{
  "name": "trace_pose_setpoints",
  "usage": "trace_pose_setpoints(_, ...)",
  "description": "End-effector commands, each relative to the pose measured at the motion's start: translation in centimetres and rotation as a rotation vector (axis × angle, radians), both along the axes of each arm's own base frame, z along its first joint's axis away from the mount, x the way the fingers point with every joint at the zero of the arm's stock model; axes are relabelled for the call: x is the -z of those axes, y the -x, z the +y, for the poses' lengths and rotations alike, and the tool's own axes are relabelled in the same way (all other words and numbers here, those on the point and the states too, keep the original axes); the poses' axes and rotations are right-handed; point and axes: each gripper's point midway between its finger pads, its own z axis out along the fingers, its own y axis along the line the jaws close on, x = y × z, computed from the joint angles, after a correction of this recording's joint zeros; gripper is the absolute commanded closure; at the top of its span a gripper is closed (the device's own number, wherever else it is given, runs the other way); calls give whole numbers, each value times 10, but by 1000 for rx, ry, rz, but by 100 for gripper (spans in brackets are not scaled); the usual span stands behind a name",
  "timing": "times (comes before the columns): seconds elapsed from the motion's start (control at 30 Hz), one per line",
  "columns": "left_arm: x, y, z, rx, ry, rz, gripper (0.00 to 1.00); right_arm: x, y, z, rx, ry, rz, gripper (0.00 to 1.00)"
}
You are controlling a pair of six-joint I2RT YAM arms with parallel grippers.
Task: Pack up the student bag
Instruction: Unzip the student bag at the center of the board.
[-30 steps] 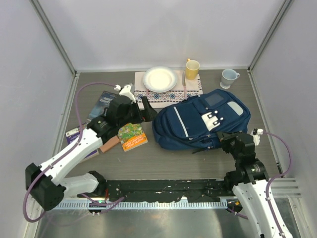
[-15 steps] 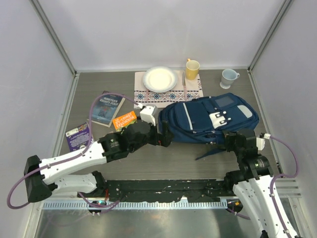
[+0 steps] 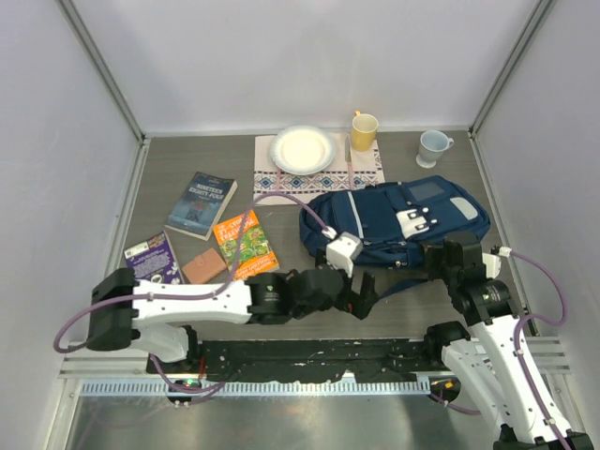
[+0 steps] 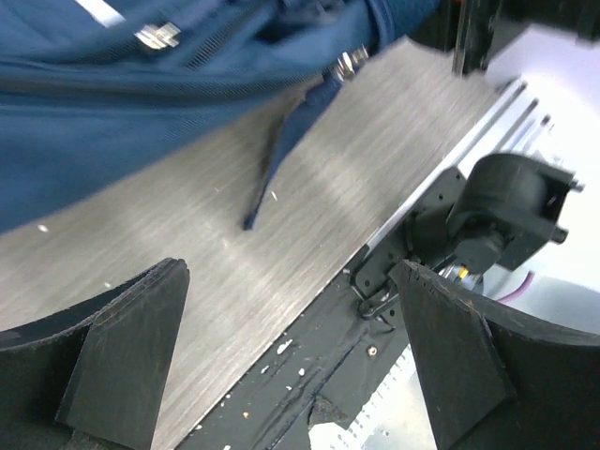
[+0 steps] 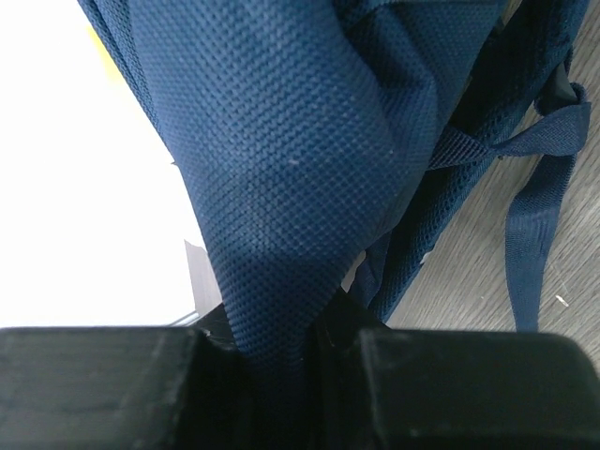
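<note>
Two grippers: right gripper pinches student bag fabric; left gripper, wide and empty, should grasp its edge.

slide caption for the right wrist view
Right gripper pinches a fold of the navy student bag, straps trailing beside it.

You are looking at a grey-brown table with a brushed, streaked grain. It is boxed in on three sides by plain white panels: a back wall along its far edge, and a left wall and a right wall along its side edges. Slim metal posts rise from the two far corners where the panels meet, a dull steel sheet lies beyond the near edge, and the light is even and soft, leaving only faint shadows.
</note>
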Motion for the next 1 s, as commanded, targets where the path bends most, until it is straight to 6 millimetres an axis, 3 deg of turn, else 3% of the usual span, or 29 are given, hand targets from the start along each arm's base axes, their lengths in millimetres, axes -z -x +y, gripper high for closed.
trace_pose_setpoints(0.0,-2,14,-37,-43,32,-68,3,-49,-15,2,48,-96,-166,99)
trace_pose_setpoints(0.03,-10,14,-46,-54,63,-79,3,-47,-12,3,44,-101,-155,99)
trace_pose_setpoints(0.1,3,16,-59,-48,49,-82,3,-47,-10,6,38,-126,-167,99)
trace_pose_setpoints(0.23,3,11,-73,-58,53,-110,4,-46,-6,9,28,-151,-170,99)
trace_pose_setpoints(0.43,-4,-12,-74,-169,85,-207,5,-48,-1,14,1,-168,-149,99)
trace_pose_setpoints(0.6,-5,-21,-88,-195,98,-276,8,-51,4,19,-21,-192,-155,99)
trace_pose_setpoints(0.77,-4,-27,-90,-227,109,-280,12,-55,4,16,-6,-192,-171,99)
trace_pose_setpoints(0.97,1,-43,-92,-299,83,-322,22,-58,6,26,-58,-220,-168,99)
